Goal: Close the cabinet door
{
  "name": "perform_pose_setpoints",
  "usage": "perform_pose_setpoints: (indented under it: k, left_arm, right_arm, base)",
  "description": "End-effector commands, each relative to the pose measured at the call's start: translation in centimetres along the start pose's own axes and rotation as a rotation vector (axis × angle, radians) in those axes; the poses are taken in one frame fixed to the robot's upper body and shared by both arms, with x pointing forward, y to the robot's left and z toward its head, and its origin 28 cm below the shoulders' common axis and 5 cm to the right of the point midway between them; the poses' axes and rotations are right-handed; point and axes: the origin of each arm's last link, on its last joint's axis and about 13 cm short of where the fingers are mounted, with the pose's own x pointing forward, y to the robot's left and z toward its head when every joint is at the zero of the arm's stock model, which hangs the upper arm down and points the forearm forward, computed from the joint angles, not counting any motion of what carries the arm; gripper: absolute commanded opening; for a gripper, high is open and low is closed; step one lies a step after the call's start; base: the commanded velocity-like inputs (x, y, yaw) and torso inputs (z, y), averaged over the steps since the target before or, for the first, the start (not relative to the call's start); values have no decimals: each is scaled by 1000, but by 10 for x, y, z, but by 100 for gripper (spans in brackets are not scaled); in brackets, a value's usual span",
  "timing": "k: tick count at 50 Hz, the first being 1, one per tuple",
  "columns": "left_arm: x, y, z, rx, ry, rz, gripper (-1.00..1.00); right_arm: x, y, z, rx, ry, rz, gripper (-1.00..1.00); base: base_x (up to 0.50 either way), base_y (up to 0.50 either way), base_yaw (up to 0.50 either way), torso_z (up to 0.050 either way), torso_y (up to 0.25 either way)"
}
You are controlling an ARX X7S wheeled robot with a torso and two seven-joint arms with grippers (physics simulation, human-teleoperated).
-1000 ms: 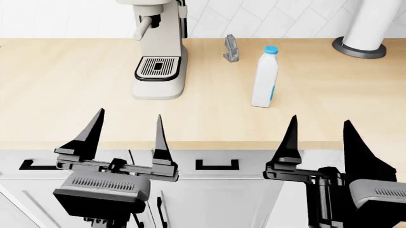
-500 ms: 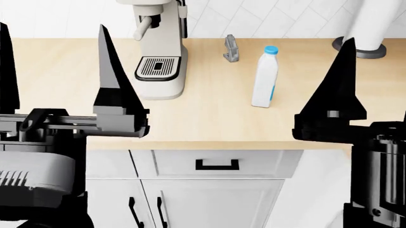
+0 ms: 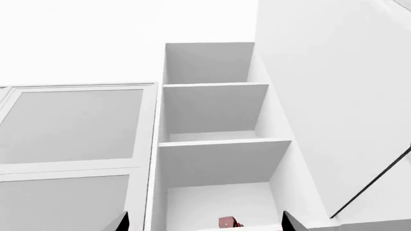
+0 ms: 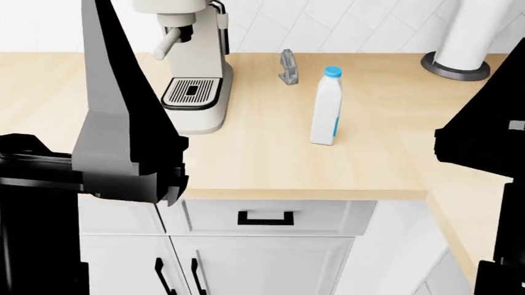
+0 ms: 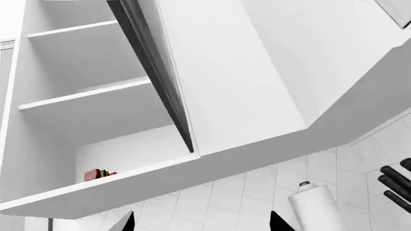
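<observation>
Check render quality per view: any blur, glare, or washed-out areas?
Head view: sharp, soft shadow beside milk bottle, left pincer blocks much. Left wrist view: open cabinet white-on-white, low contrast. Right wrist view: cabinet door edge crisp, no glare.

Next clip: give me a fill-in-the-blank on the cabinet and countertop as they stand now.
1. The upper cabinet door stands ____.
2. The small red item sits on the cabinet's ____ shelf.
3. On the countertop, the milk bottle has a ____ cap.
4. The bottle stands upright, to the right of the ____ machine.

Missing words: open; bottom; blue; coffee
</observation>
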Motion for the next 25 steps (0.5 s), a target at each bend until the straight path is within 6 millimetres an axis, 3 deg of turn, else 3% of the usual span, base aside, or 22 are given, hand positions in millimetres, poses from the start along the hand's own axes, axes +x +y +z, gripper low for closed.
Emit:
perform_pose_setpoints:
  k: [1,9,25]
  left_arm:
    - [-6,9,2,54,59,68,100]
    - [-6,9,1,49,63,72,100]
    - [-4,12,6,40,46,86,100]
  right_arm:
    - [-1,2,16,-109,-38,205,100]
    - [-2,3,13,-136,-24,223,100]
    - [-2,3,16,-140,-45,217,100]
  base:
    - [500,4,0,-108,0]
    - [500,53,0,-76,0]
    - [499,117,0,-5,0]
